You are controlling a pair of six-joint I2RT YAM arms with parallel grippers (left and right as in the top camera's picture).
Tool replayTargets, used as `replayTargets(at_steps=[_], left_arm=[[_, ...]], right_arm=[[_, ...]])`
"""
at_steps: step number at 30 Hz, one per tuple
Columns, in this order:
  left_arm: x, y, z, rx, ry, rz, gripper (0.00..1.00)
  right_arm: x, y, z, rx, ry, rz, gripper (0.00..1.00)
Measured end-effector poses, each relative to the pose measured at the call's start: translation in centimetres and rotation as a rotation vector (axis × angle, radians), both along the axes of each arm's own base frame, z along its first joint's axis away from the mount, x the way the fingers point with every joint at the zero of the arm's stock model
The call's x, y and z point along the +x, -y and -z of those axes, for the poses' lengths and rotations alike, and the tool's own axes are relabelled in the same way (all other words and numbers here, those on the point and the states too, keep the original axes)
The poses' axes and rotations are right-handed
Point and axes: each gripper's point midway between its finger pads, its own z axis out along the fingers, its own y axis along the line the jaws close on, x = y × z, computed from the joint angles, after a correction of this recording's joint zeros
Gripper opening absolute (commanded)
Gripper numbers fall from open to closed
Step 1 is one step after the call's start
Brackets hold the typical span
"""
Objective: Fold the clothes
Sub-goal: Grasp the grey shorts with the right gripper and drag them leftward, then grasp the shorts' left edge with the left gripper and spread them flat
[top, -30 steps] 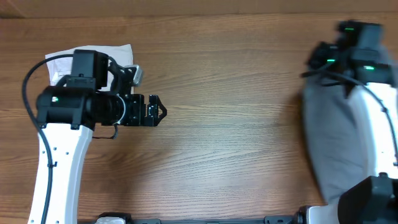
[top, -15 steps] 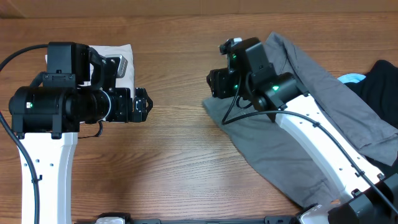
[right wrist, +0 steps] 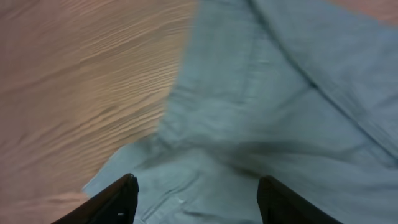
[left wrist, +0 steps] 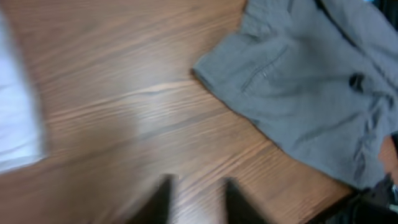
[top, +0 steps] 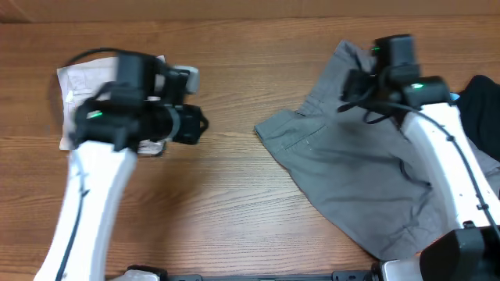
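The grey shorts (top: 344,168) lie spread on the wooden table right of centre, with the waistband end toward the left. My right gripper (top: 353,84) hovers over their upper part. In the right wrist view it (right wrist: 198,200) stands partly open above the grey fabric (right wrist: 261,93), and nothing sits between its fingers. My left gripper (top: 201,123) is over bare wood left of the shorts. The left wrist view is blurred. There the gripper's (left wrist: 199,200) two dark fingertips stand a small gap apart with only wood between them, and the shorts (left wrist: 311,81) lie ahead of them.
A folded white cloth (top: 78,82) lies at the back left under the left arm, and it shows at the left edge of the left wrist view (left wrist: 15,112). A black garment (top: 483,97) lies at the right edge. Bare wood separates the two arms.
The right gripper pulled the grey shorts from the right edge to the middle, let go and drew back to the right. The left arm swung right and its jaws narrowed.
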Motion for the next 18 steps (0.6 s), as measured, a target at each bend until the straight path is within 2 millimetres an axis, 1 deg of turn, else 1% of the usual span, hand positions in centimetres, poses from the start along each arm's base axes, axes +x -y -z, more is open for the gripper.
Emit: replayTargets(at_steps=[1, 2, 3, 4, 7, 9, 11, 15, 18], left_arm=[[0.3, 1.2, 1.3, 0.002, -0.014, 0.031, 0.09], [0.6, 2.6, 2.7, 0.006, -0.03, 0.069, 0.26], [0.9, 4.0, 4.3, 0.012, -0.046, 0.108, 0.62], [1.2, 5.2, 5.5, 0.014, -0.057, 0.134, 0.75], [2.5, 8.8, 9.4, 0.029, -0.072, 0.206, 0.79], [3.3, 10.0, 11.9, 0.058, -0.079, 0.225, 0.82], [4.2, 10.6, 14.1, 0.085, -0.082, 0.228, 0.85], [6.1, 10.7, 18.1, 0.121, -0.092, 0.208, 0.81], [7.0, 10.6, 20.5, 0.135, -0.098, 0.196, 0.7]], right_arm=[[-0.1, 0.7, 0.1, 0.022, -0.01, 0.019, 0.63], [-0.3, 1.4, 0.1, 0.048, -0.02, 0.036, 0.63], [-0.5, 2.1, 0.1, 0.075, -0.027, 0.051, 0.62], [-0.6, 2.4, 0.0, 0.092, -0.03, 0.06, 0.63], [-1.4, 3.2, -0.8, 0.136, -0.03, 0.077, 0.63], [-2.1, 3.0, -1.5, 0.153, -0.031, 0.073, 0.63], [-2.7, 2.7, -1.9, 0.165, -0.034, 0.063, 0.63], [-3.6, 2.3, -1.8, 0.174, -0.063, 0.046, 0.63], [-4.0, 2.2, -1.6, 0.173, -0.081, 0.038, 0.64]])
